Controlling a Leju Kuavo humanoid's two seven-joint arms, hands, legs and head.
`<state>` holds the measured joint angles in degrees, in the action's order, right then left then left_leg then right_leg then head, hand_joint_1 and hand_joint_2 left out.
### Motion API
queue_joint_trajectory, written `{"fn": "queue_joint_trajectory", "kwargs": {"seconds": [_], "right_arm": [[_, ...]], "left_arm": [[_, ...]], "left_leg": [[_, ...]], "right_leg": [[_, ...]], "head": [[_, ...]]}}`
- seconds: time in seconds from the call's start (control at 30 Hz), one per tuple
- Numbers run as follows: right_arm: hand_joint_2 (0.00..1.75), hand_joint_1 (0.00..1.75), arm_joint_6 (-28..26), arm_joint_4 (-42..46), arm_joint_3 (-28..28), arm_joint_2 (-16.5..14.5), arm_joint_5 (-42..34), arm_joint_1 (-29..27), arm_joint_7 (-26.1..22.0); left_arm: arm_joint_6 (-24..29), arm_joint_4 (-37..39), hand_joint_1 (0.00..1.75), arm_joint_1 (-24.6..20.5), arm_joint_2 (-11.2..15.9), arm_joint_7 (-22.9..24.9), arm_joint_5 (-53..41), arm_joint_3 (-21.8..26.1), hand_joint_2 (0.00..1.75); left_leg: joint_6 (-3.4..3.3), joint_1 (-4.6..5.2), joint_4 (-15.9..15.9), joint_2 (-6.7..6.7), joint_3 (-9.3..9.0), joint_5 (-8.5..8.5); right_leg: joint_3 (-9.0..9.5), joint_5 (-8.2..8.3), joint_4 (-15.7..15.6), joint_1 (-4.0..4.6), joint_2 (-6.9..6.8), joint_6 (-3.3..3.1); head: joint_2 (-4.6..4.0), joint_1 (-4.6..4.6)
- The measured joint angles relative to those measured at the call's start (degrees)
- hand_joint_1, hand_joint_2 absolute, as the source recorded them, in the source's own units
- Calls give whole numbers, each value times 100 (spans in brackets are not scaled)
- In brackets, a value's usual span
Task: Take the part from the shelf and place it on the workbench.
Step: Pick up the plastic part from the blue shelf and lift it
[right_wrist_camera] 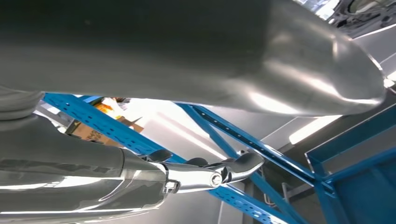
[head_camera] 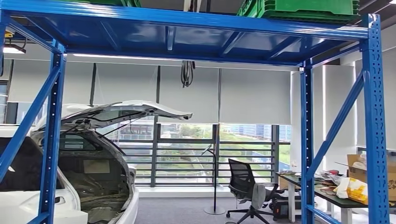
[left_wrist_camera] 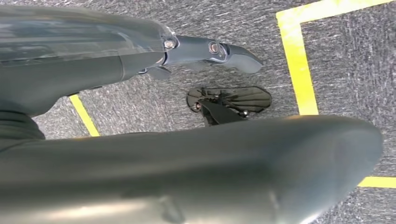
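A blue steel shelf rack (head_camera: 187,32) stands right in front of me, its upper deck overhead. Green plastic crates (head_camera: 303,9) sit on top of that deck, and what they hold is hidden. My left hand (left_wrist_camera: 154,56) hangs over grey carpet, fingers (left_wrist_camera: 233,53) stretched out and apart from the thumb, holding nothing. My right hand (right_wrist_camera: 154,175) is raised beside the rack's blue diagonal braces (right_wrist_camera: 261,149). Its fingers (right_wrist_camera: 238,165) are straight and nothing is in its grasp.
The rack's uprights (head_camera: 376,116) frame the view left and right. Behind it are a white car (head_camera: 93,163) with its hatch raised, a black office chair (head_camera: 247,186), and a dark table (head_camera: 327,193) bearing a cardboard box (head_camera: 369,170). Yellow tape lines (left_wrist_camera: 299,70) mark the carpet.
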<state>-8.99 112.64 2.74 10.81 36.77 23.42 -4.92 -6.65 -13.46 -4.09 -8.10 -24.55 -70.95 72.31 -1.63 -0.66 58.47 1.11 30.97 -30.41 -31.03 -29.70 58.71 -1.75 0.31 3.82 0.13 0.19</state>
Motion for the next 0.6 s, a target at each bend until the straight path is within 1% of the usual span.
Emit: {"fn": "queue_joint_trajectory", "kwargs": {"seconds": [0.03,0.07,0.13,0.17,0.2,0.23,0.27,0.3,0.33,0.37,0.4,0.43,0.47,0.5,0.53,0.57,0.6], "right_arm": [[0,0,-1,13,-1,14,-2,7,-1],[0,0,-2,22,-1,27,-4,13,-1],[0,0,-4,29,-2,45,-8,7,-1],[0,0,-6,29,-2,50,-10,-9,0],[0,0,-7,29,-2,56,-10,-25,1],[0,0,-8,31,-1,62,-10,-35,1],[0,0,-8,34,-2,67,-10,-39,1],[0,0,-8,39,-2,72,-10,-40,1],[0,0,-8,43,-2,74,-12,-42,1],[0,0,-8,46,-2,79,-12,-40,1],[0,0,-8,50,-2,83,-14,-46,1],[0,0,-9,53,-3,87,-16,-51,1],[0,0,-10,62,-3,90,-15,-52,0],[0,0,-12,78,-3,90,-16,-56,-1],[0,0,-16,93,-3,91,-15,-42,-2],[0,0,-19,109,-3,92,-14,-28,-3],[0,0,-22,120,-3,92,-14,-21,-3]], "left_arm": [[1,0,0,-3,-1,-3,-2,-1,0],[2,0,0,-5,-1,-5,-2,-1,0],[3,0,0,-6,-1,-9,-2,-1,0],[3,0,0,-4,-1,-11,-2,-1,0],[3,0,0,-2,-1,-12,-2,-1,0],[3,0,0,1,-1,-13,-2,-1,0],[3,0,0,3,-1,-13,-2,-1,0],[3,0,0,4,-1,-14,-3,-1,0],[3,0,0,-3,-1,-16,-3,0,0],[3,0,0,-11,-1,-19,-3,1,0],[3,1,0,-16,-4,-21,-3,2,0],[3,3,0,-19,-9,-23,-3,3,0],[3,5,0,-16,-15,-22,-3,3,0],[3,8,0,-15,-22,-22,-4,3,0],[3,10,0,-23,-27,-24,-4,3,0],[3,12,0,-36,-30,-25,-4,3,0],[3,15,0,-46,-32,-26,-4,3,0]], "left_leg": [[-24,-18,-21,-2,-21,6],[-37,-32,-35,-4,-38,12],[-43,-33,-35,-6,-41,7],[-40,-34,-34,-5,-46,-2],[-29,-36,-33,-2,-59,-18],[-11,-42,-32,5,-84,-41],[15,-51,-30,12,-126,-76],[46,-62,-30,20,-177,-116],[80,-71,-29,25,-222,-152],[120,-76,-27,29,-244,-188],[163,-80,-29,30,-254,-216],[201,-81,-35,29,-265,-232],[235,-85,-40,27,-276,-249],[258,-94,-27,20,-296,-261],[269,-98,81,7,-260,-272],[277,-99,294,-8,-146,-304],[277,-95,625,-23,58,-369]], "right_leg": [[-76,-71,144,1,-3,2],[-209,-193,391,1,-4,-2],[-612,-484,1100,0,-5,15],[-797,-560,1385,-3,-5,33],[-911,-534,1506,-8,-6,56],[-925,-398,1420,-15,-7,77],[-844,-164,1137,-23,-7,92],[-716,76,782,-31,-6,101],[-607,204,477,-19,-5,97],[-529,253,257,1,-19,52],[-503,225,170,28,-30,-14],[-501,162,149,57,-45,-94],[-478,155,128,67,-57,-175],[-441,151,110,68,-57,-230],[-390,129,84,66,-61,-275],[-334,108,60,67,-63,-310],[-281,77,44,76,-68,-342]], "head": [[0,0],[0,-1],[0,-1],[0,-1],[0,-1],[0,-1],[0,-1],[0,0],[0,-1],[1,-2],[1,-1],[1,-1],[1,1],[2,2],[2,2],[3,3],[3,4]]}}
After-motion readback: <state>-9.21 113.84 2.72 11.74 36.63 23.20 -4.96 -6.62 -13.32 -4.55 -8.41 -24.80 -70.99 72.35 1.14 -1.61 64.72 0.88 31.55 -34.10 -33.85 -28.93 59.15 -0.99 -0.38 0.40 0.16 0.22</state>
